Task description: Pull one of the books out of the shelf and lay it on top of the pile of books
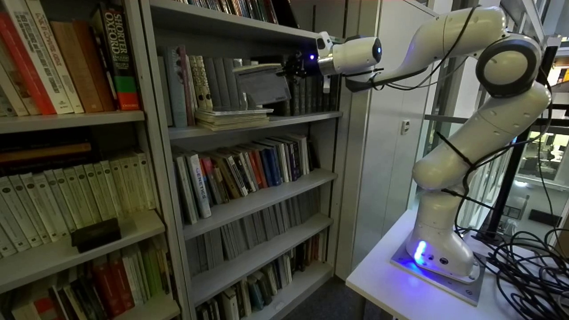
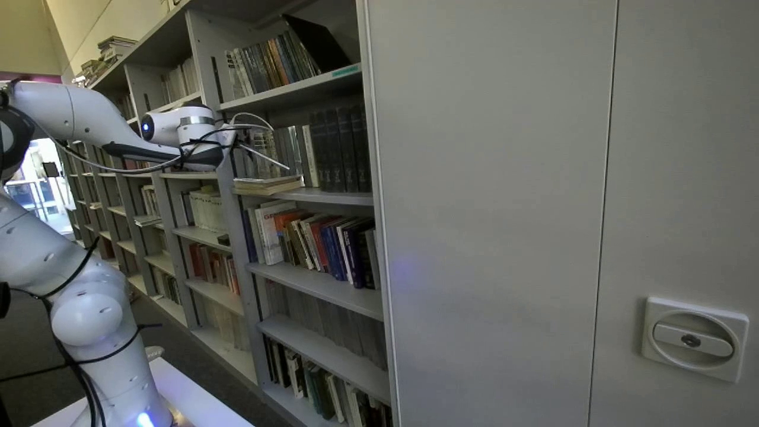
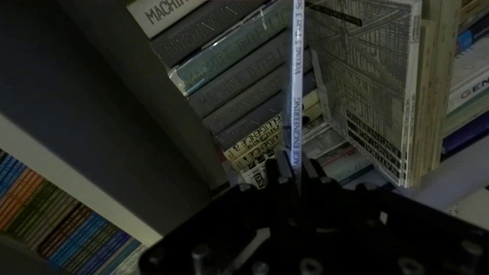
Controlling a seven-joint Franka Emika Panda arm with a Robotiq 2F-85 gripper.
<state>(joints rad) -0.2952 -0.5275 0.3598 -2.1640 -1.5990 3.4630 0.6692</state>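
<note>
- Wrist view: the gripper (image 3: 296,170) pinches a thin book (image 3: 297,76), one of its fingers (image 3: 273,168) on each side; the book's pale spine faces the camera, with lettering that includes "ENGINEERING" and "VOLUME 5 PART 3".
- Just beside the thin book in that view, with a gap between them, is the pile of books (image 3: 365,76); its top cover reads "NATURAL LANGUAGE ENGINEERING".
- Both exterior views show the thin book above the pile, tilted, neither flat nor upright; in an exterior view the thin book (image 1: 266,89) shows its grey cover.
- A gap shows between the pile and the thin book (image 2: 264,156) in an exterior view.
- The pile lies at the front edge of one level of the shelf (image 1: 266,253).
- Behind the pile stand grey spines (image 3: 237,78) lettered "MACHINE INTELLIGENCE".
- Left of the pile is a pale blue book (image 1: 177,89); behind and to its right, a row of dark volumes (image 2: 338,151).
- One level below the pile is a white spine (image 1: 200,186) marked "GENETICS".
- Out in front of the pile, lower and well apart, a white table (image 1: 378,280) bears the base of the robot arm (image 1: 498,118).
</note>
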